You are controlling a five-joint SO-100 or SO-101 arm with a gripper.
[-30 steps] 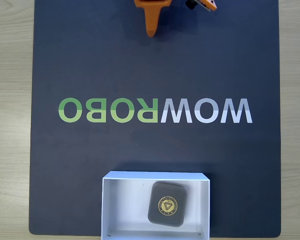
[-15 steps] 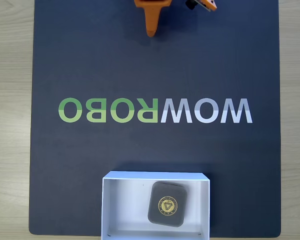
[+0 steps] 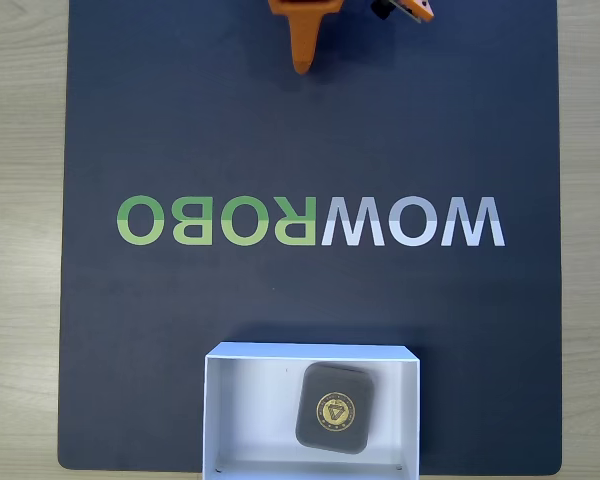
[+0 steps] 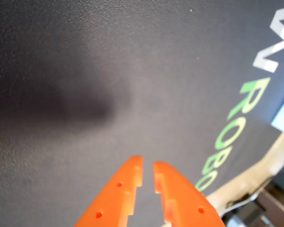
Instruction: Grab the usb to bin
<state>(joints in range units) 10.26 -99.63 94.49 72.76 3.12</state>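
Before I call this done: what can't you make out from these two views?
- Orange two-finger tool: fixed view's top edge cuts it off, leaving one finger.
- Shallow white rectangular box: near wall cropped by the bottom edge.
- Dark-grey rounded-square case: gold emblem's detail too small.

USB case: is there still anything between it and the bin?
No. The usb already lies inside the bin, right of its centre in the fixed view. The gripper sits at the far end of the mat, holding nothing.

mat (image 4: pixel 85 71): matt, finely grained | end effector (image 4: pixel 148 173): smooth orange plastic | table (image 3: pixel 20 200): wood-look
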